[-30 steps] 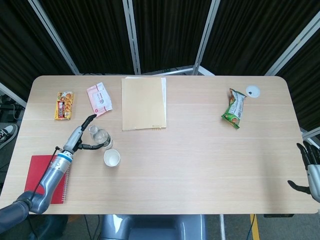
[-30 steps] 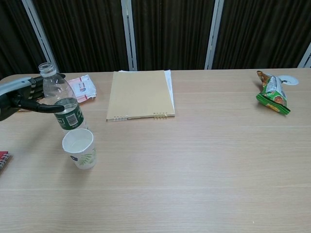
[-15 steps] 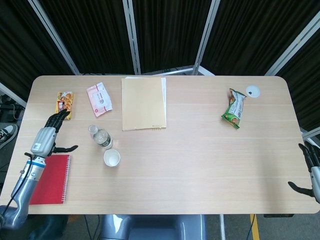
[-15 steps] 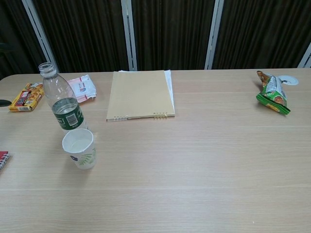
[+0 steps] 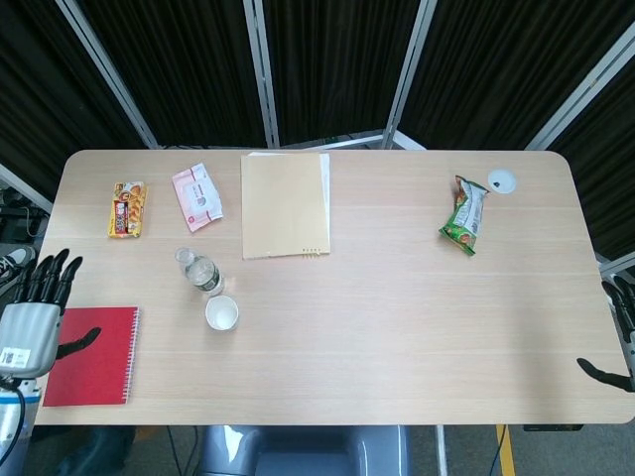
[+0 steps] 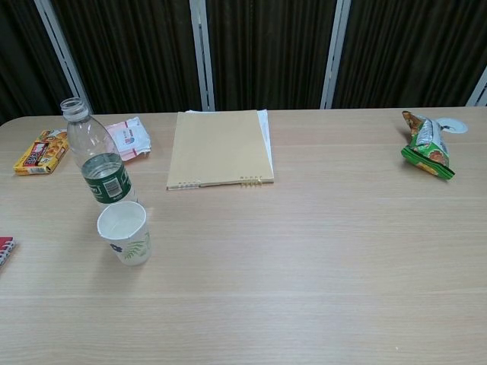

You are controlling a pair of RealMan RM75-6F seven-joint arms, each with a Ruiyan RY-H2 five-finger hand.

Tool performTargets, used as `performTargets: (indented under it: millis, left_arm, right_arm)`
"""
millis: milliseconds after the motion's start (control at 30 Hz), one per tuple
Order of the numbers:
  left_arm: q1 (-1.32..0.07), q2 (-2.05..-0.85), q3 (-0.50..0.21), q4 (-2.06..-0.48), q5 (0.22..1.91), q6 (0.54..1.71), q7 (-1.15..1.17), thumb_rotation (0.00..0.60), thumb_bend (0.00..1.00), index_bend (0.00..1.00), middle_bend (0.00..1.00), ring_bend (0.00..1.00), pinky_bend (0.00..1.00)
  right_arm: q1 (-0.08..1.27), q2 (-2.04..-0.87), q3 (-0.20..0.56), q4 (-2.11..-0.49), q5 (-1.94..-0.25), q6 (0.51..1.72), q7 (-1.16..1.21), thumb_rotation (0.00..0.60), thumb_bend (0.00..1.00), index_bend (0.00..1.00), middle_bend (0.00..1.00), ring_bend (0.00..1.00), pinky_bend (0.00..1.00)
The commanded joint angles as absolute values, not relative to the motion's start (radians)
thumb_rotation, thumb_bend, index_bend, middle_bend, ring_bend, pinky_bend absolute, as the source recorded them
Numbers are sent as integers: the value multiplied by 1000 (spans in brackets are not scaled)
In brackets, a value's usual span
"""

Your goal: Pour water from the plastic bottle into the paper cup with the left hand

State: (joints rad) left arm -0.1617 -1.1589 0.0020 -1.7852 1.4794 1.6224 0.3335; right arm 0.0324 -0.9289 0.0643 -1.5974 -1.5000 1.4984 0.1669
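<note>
A clear plastic bottle with a green label stands upright and uncapped on the table. Just in front of it sits a white paper cup with a leaf print. My left hand hangs off the table's left edge, far from the bottle, with its fingers spread and nothing in it. Only the tips of my right hand show at the right edge of the head view, spread and holding nothing. The chest view shows neither hand.
A red notebook lies at the front left. At the back lie a snack bar, a pink packet and a tan folder. A green snack bag and a white lid lie back right.
My left hand moved away from the bottle and drew back leftward off the table edge. The bottle stays upright behind the cup. The right hand slid slightly further out of frame.
</note>
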Motion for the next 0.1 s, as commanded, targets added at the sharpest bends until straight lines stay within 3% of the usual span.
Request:
performTargets:
  millis: [33,100]
  left_arm:
    - [-143,-1141,25,-1793,1511,1617,348,600,0,0,0,0,0]
    - [-142,-1138,25,-1793,1509,1603,336,600,0,0,0,0,0]
  right_arm:
    - [30,-930,64,-1593,-1497,1499,171,600,0,0,0,0,0]
    - [28,-929,65,-1592,-1496,1503,174,600,0,0,0,0,0]
